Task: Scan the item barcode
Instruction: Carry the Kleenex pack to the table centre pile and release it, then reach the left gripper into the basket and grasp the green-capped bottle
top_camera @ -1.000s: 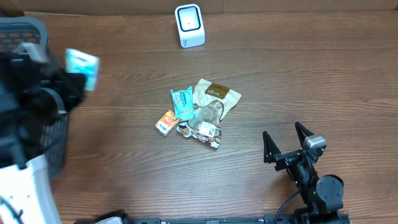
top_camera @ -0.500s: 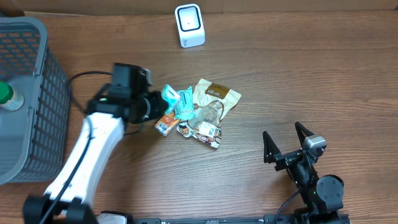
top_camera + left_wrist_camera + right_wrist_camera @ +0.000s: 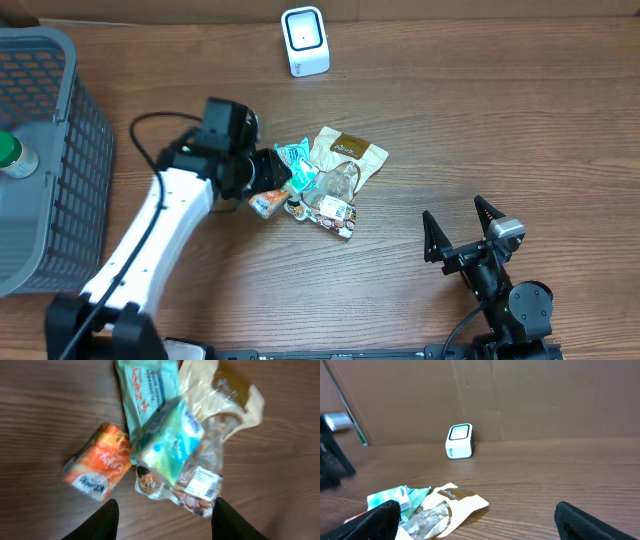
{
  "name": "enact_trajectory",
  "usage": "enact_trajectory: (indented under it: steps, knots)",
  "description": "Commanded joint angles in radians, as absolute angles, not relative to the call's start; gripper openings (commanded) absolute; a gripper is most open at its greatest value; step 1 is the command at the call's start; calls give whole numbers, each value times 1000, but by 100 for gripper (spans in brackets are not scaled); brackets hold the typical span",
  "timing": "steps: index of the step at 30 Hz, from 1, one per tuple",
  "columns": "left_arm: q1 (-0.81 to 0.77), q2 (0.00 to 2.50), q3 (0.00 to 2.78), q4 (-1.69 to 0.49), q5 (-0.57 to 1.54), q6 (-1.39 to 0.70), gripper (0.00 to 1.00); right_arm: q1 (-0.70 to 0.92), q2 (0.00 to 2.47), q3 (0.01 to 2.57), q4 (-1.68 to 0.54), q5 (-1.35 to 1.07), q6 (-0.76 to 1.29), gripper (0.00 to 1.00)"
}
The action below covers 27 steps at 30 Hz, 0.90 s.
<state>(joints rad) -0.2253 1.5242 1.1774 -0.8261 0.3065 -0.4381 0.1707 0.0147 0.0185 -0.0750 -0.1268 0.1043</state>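
Teal-and-white packet [image 3: 170, 442] sits on top of the pile on the bench [image 3: 50, 410], its print too blurred to read. Orange pack [image 3: 97, 472] beside it has white lettering and the teal wrapper [image 3: 145, 385] underneath has red, neither legible. There's a white printed label on the clear bag [image 3: 202, 482]. The packet's long axis runs diagonally, lower left to upper right in the left wrist view. Left claw [image 3: 164, 505] is spread and empty, packet just ahead of its fingertips. Right claw [image 3: 457, 222] gapes wide, well apart.

Dark wood-grain table [image 3: 500, 120], plain brown cardboard wall [image 3: 545, 400] behind it
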Motion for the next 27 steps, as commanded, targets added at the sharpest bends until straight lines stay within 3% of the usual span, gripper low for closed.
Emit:
enact_trajectory:
  steps: [1, 6, 11, 14, 15, 21, 27]
  knots:
    - [-162, 1420, 1366, -890, 303, -388, 47, 169, 3, 8, -71, -133, 108, 100]
    - [9, 1368, 1606, -1036, 214, -385, 57, 169, 3, 8, -71, -133, 108, 100]
    - [245, 1344, 1750, -1104, 10, -416, 57, 169, 3, 8, -71, -133, 108, 100]
    - [394, 1335, 1750, -1103, -37, -479, 94, 169, 3, 8, -71, -133, 108, 100]
    - [439, 1338, 1747, -1103, -37, -479, 100, 169, 3, 8, -71, -133, 108, 100]
    - [633, 1424, 1734, -1099, -61, -444, 100, 169, 3, 8, -71, -133, 108, 100]
    - [731, 1559, 1734, -1099, -134, -317, 100, 169, 3, 8, -71, -133, 108, 100]
